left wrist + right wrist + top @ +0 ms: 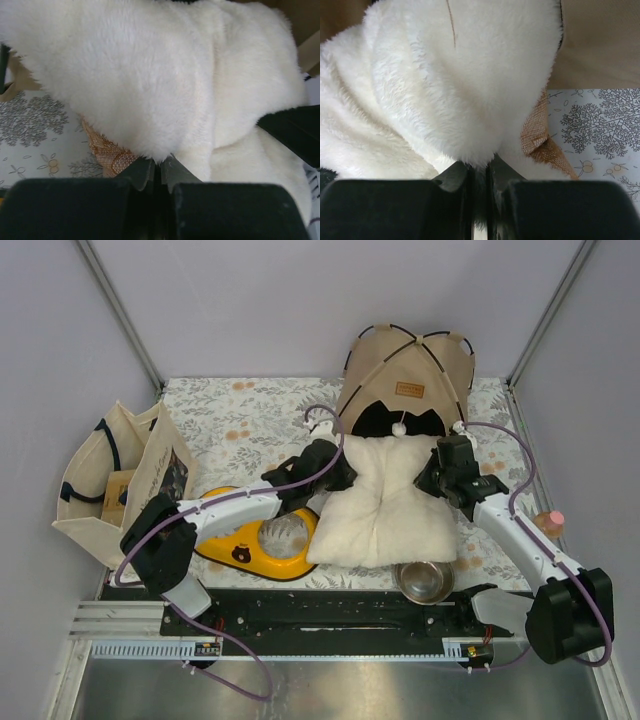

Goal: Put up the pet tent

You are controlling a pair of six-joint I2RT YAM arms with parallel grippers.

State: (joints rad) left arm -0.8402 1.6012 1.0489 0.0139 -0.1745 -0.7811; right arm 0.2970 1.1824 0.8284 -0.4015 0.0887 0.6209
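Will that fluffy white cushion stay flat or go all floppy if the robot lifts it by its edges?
Probably floppy: the white fluffy cushion already creases and bunches where the left tool and right tool pinch its edges. It looks soft and puffy, so likely light. The long fur should grip rather than slip.

Deep, fluffy white pile on the cushion (385,505); matt woven canvas on the pet tent (392,358); polished metal bowl (425,582)

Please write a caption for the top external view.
Left gripper and right gripper pinch the white cushion before the erected pet tent.
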